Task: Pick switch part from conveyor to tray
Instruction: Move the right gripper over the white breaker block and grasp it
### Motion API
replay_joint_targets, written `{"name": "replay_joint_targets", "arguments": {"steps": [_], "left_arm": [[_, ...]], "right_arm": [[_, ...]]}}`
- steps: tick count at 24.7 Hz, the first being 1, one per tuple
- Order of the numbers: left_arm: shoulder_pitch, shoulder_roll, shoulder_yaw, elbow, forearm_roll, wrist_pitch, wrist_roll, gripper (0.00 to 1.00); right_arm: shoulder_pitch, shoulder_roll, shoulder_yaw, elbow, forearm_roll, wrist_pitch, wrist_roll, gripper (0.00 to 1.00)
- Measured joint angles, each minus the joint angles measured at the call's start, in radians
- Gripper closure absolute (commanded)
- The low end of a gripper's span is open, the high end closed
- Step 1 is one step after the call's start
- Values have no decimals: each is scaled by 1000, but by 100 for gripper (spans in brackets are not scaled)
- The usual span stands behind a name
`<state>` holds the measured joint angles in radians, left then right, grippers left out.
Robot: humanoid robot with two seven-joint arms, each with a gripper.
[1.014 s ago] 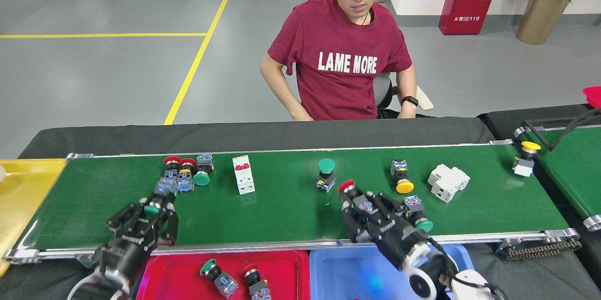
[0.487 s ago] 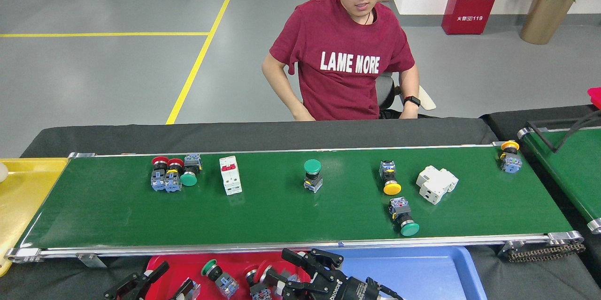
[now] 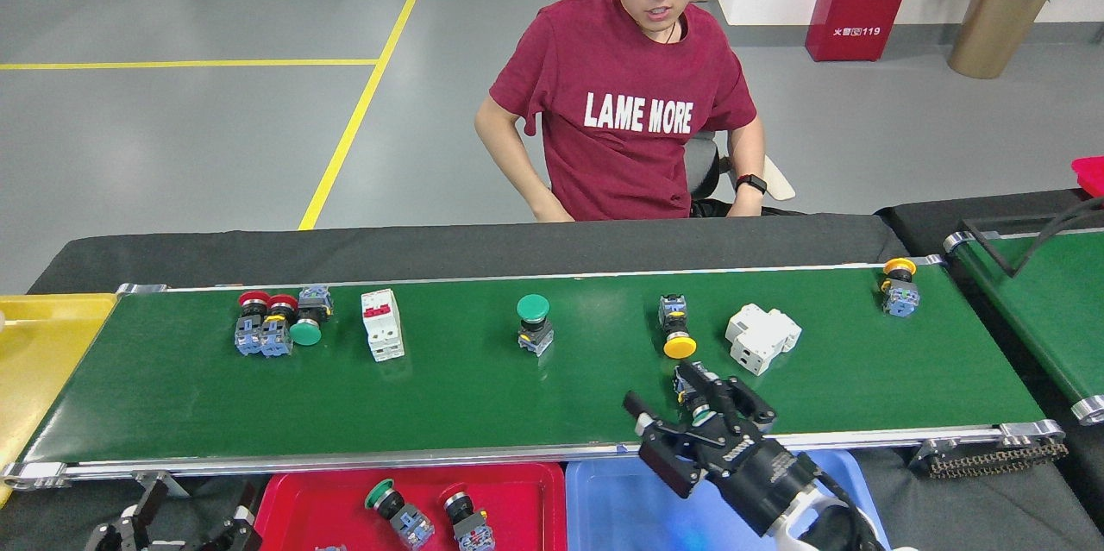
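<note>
In the head view, the long dark-green conveyor belt with a silver aluminium frame (image 3: pixel 483 396) runs across the scene. The right gripper (image 3: pixel 703 426) reaches over the belt's near edge with its black fingers spread and empty in front of a green-capped push-button switch part (image 3: pixel 703 400) that lies on the belt. The left gripper (image 3: pixel 159 525) sits low at the bottom left edge, below the belt, with its two fingers apart and nothing between them.

Further along the belt lie a cluster of red- and green-capped switches (image 3: pixel 276 327), a white circuit breaker with a red lever (image 3: pixel 383 325), an upright green mushroom button (image 3: pixel 533 322), a yellow-capped switch (image 3: pixel 675 327), a white breaker block (image 3: pixel 762 337) and a far yellow button (image 3: pixel 899 286).

A red plastic tray (image 3: pixel 526 491) beside the belt's near edge holds two switches; a blue plastic tray (image 3: pixel 604 504) sits just beside it. A person in a dark red shirt (image 3: pixel 634 103) sits behind the table.
</note>
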<state>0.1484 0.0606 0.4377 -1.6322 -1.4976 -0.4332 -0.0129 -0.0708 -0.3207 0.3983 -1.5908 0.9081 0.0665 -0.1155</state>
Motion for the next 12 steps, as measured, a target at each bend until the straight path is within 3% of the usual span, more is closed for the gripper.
{"name": "replay_joint_targets", "arguments": {"steps": [4,8,12], "left_arm": [[-171,43,-30,202,-66,10,1,0],[-312,100,-38,380,-81,24,-4,0],[-403,140,-87,522,-82,73,-5,0]], "right_arm": [[84,-46,-2,-5,-1,114,-102,1],[188,-49,-14,-46,-1,137,-137,1],[224,-48,-22,-63,-1,141,-143,1]]}}
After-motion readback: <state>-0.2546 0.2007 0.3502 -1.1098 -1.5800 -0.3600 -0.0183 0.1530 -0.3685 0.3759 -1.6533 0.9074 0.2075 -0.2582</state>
